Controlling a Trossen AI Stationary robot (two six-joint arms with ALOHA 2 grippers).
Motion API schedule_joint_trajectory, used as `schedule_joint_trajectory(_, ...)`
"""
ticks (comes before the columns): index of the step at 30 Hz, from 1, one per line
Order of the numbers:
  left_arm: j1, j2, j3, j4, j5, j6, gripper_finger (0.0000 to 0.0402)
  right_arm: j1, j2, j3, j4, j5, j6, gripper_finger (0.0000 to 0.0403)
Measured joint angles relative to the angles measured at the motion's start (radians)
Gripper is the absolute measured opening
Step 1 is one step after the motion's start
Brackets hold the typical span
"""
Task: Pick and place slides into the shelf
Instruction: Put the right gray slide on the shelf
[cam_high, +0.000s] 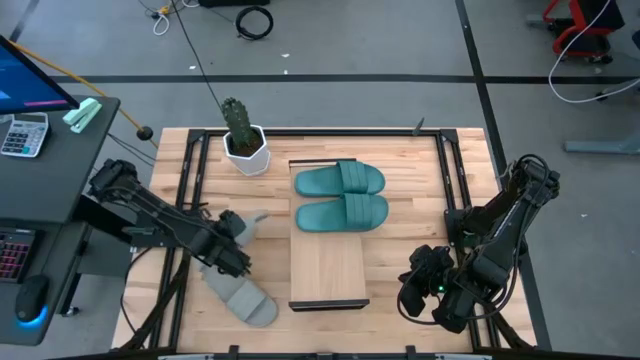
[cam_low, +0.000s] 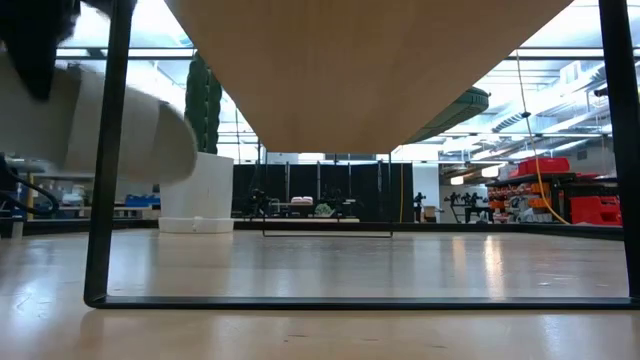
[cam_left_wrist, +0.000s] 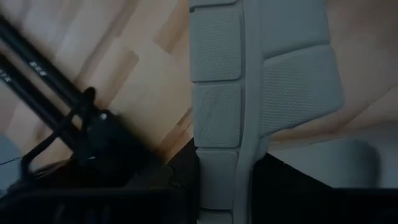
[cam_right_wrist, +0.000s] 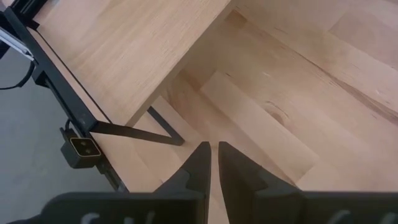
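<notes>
Left hand (cam_high: 232, 252) closed on grey slide (cam_high: 232, 222), gripping near sole edge; slide's patterned underside fills left wrist view, so it hangs tilted off tabletop (cam_high: 400, 180). Second grey slide (cam_high: 243, 298) lies on tabletop just below it, left of shelf (cam_high: 328, 270). Two teal slides (cam_high: 341, 196) already side by side on shelf's far half; near half bare. Right hand (cam_right_wrist: 213, 163) parked right of shelf, fingers nearly together, holding nothing. Risk: edge grip looks thin, slide could pivot or slip in carry; could also snag shelf's black rim.
</notes>
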Motion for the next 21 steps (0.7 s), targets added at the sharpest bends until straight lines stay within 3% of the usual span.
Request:
schedule_joint_trajectory(5, -0.045, -0.053, 0.134, -0.030, -0.109, -0.143, 0.0083, 0.000, 0.000, 0.000, 0.000, 0.007, 0.000, 0.0039)
schedule_joint_trajectory(12, -0.137, -0.054, 0.316, 0.000, -0.344, -0.292, 0.0084, 0.000, 0.000, 0.000, -0.003, 0.011, -0.001, 0.0039)
schedule_joint_trajectory(15, -0.163, -0.042, 0.338, 0.092, -0.411, -0.301, 0.0084, 0.000, 0.000, 0.000, -0.003, 0.033, -0.011, 0.0039)
schedule_joint_trajectory(21, -0.194, -0.004, 0.337, 0.212, -0.449, -0.331, 0.0082, 0.000, 0.000, 0.015, -0.003, 0.079, -0.084, 0.0037)
